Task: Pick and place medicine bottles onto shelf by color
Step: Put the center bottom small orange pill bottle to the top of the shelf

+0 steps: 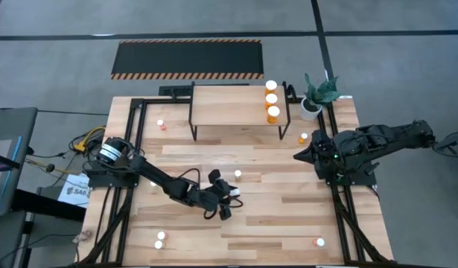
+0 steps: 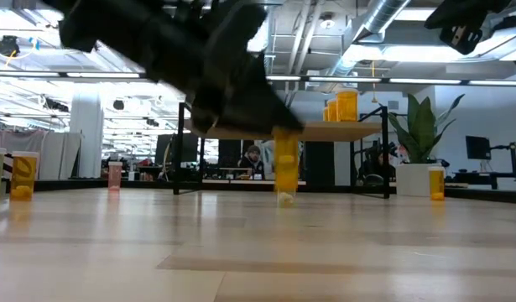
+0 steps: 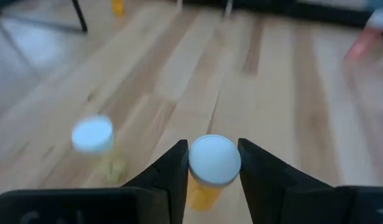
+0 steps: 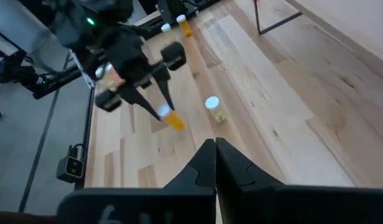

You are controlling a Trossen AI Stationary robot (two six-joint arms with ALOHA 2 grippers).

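My left gripper (image 1: 230, 193) reaches to the middle of the table and is shut on a small orange medicine bottle (image 3: 205, 194) with a white cap; the low view shows the same bottle (image 2: 284, 161). A pale yellow-green bottle (image 3: 93, 135) stands on its base just beyond the gripper. The light-wood shelf (image 1: 229, 106) stands on black legs at the far side, with three orange bottles (image 1: 272, 98) in a row at its right end. My right gripper (image 4: 215, 157) is shut on nothing, raised over the table's right side. My left gripper pinches the orange bottle between its two fingers at the white cap (image 3: 198, 167), one finger on each side. The fingers come slanting down from the table's left. The bottle hangs below them, close over the tabletop; whether its base is clear I cannot tell.
Loose bottles stand about the table: one at the far left (image 1: 161, 123), an orange one (image 1: 303, 138) near the right arm, two at the near left (image 1: 159, 240), one at the near right (image 1: 319, 242). A potted plant (image 1: 318, 93) stands right of the shelf.
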